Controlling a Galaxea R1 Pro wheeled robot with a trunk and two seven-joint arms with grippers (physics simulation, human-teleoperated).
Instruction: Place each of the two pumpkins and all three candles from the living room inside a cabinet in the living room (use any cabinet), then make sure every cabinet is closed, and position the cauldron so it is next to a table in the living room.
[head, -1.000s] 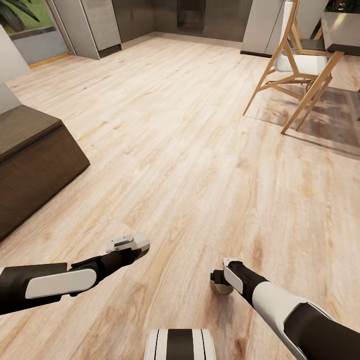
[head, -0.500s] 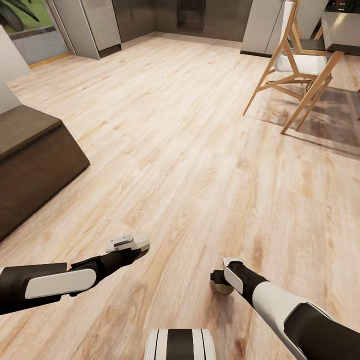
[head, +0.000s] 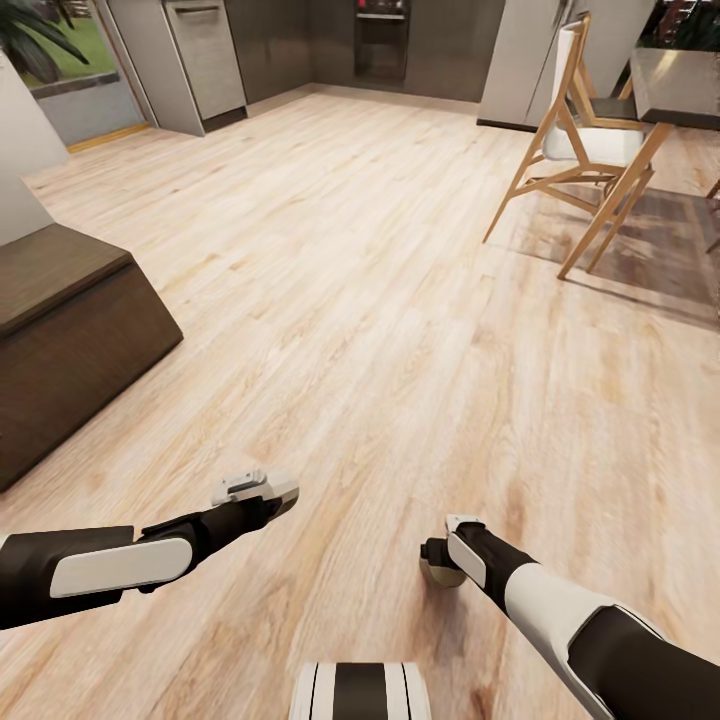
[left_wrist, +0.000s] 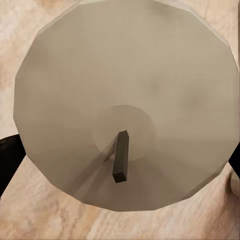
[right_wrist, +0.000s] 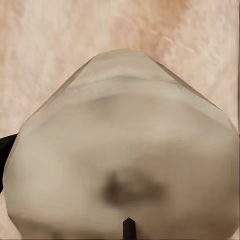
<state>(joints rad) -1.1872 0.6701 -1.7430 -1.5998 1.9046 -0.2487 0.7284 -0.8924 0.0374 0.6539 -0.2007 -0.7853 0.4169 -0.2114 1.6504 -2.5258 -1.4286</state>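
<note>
My left gripper (head: 266, 492) is shut on a beige candle (left_wrist: 125, 100); the left wrist view looks straight onto its round top and dark wick (left_wrist: 120, 162), with dark fingers (left_wrist: 7, 160) at its sides. Low at the right, my right gripper (head: 441, 563) is shut on a second candle (head: 441, 577), whose tan body (right_wrist: 125, 165) looms close in the right wrist view. Both hands hang over bare wood floor. At the far left stands the end of the dark brown cabinet (head: 70, 330), its fronts shut as far as I can see. Pumpkins and cauldron are out of view.
A wooden chair (head: 585, 140) stands by a grey-topped table (head: 680, 85) on a grey rug (head: 660, 235) at the upper right. Grey kitchen units (head: 205, 55) and an oven (head: 382, 40) line the far wall. Wide wood floor (head: 360, 300) lies ahead.
The whole head view has shifted: more of the kitchen wall shows at the top and the cabinet sits a little lower. Both arms keep their pose and their candles.
</note>
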